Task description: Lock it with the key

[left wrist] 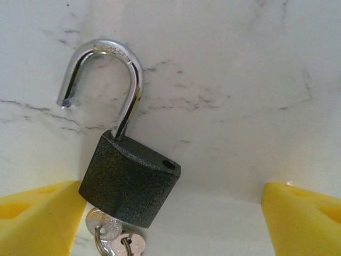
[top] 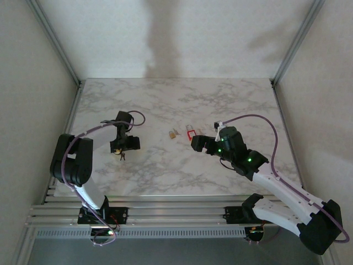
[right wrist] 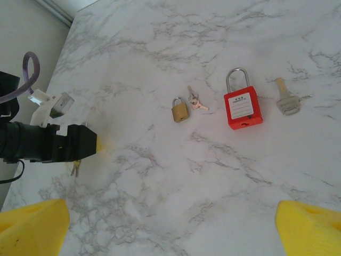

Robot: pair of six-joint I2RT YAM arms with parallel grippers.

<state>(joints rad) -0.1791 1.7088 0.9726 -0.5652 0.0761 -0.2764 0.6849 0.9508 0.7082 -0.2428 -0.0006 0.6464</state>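
Silver keys (left wrist: 114,240) under dark grey padlock (left wrist: 130,184) are cropped at 6 o'clock; white marble table (left wrist: 240,106) is left bare at 3 o'clock. Left gripper (left wrist: 173,213) and right gripper (right wrist: 170,226) are spread wide.

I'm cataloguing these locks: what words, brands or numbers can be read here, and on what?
On the shackle of the dark padlock: engraved lettering, too blurred to read.
On the white label of the red padlock: printed lines, too small to read.
No text can be quoted as it reads.
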